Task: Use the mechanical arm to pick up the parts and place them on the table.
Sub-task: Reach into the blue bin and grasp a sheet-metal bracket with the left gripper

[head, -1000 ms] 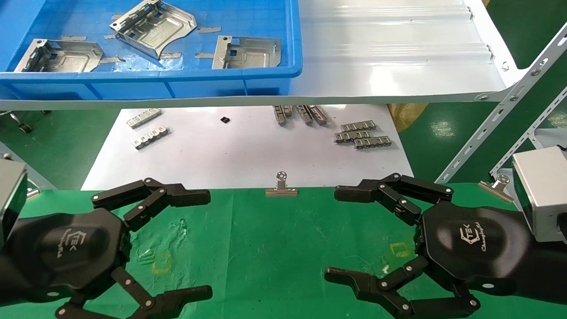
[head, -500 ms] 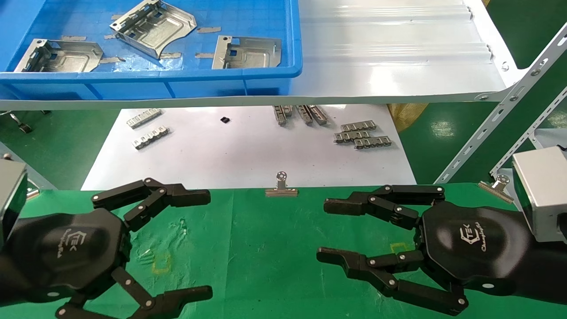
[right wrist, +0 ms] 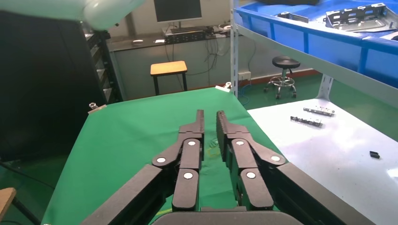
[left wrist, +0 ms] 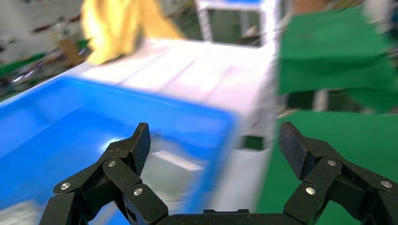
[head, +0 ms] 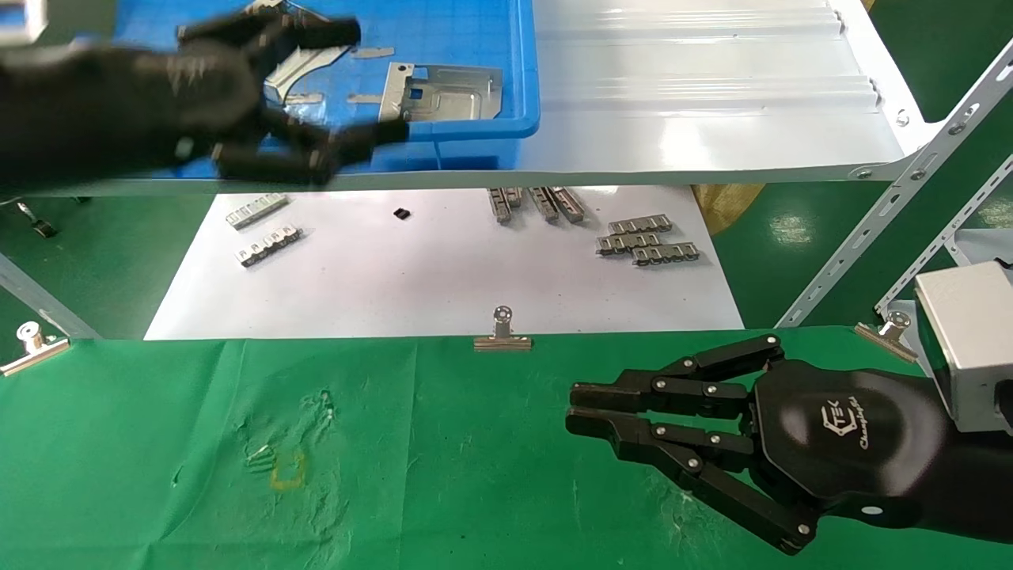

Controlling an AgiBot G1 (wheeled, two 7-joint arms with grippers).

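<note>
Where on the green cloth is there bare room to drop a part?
Most of the green cloth is bare: the wide stretch from the middle binder clip to the left edge, around the yellow square. The right side is taken by the right gripper, nearly shut and empty. The left gripper is open at the blue tray, which holds only a few parts.

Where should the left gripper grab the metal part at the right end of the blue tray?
Probably by the plain straight edge of the part, coming down from above. It lies flat in the blue tray, embossed face up, so only its rim offers a pinch. The left gripper hovers open over the tray beside it; the tray's near wall blocks a low approach.
</note>
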